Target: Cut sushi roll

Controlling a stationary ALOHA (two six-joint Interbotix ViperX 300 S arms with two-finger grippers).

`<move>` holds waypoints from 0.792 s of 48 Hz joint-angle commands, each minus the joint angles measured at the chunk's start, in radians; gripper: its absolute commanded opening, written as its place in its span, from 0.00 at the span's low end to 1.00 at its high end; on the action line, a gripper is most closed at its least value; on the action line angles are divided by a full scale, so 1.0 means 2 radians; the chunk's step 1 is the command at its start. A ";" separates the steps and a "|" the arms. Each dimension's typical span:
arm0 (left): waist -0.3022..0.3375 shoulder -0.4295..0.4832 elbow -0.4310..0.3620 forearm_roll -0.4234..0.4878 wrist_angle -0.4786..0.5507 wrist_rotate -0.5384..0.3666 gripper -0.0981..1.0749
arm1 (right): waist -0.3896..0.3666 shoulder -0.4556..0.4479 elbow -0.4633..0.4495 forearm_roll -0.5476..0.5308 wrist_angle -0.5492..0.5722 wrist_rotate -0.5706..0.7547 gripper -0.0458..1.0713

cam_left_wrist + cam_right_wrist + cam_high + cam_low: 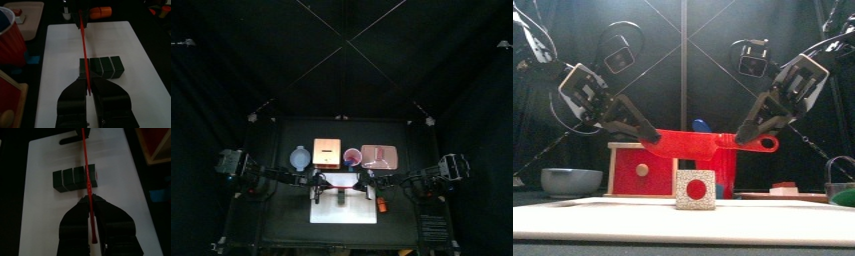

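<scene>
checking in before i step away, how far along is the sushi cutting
The sushi roll on the white cutting board already shows grooves splitting it into sections. In hand: the left hand and right hand both grip the red knife, held above the roll in the front view. Left: bringing the blade down for the next cut.

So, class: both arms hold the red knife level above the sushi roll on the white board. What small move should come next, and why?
Probably lower the knife straight down. Both grippers, left and right, grip its ends, its edge runs across the sushi roll, and the front view shows a gap between them.
</scene>
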 commanded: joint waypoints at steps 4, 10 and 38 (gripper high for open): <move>-0.012 0.012 -0.009 -0.003 0.001 0.002 0.45 | 0.004 -0.015 0.002 0.002 0.002 0.002 0.40; -0.013 0.020 -0.010 -0.007 0.002 0.002 0.45 | 0.004 -0.015 0.002 0.000 0.003 0.001 0.40; -0.008 0.019 -0.011 -0.006 0.011 0.004 0.45 | 0.003 -0.014 -0.004 -0.002 0.005 -0.001 0.40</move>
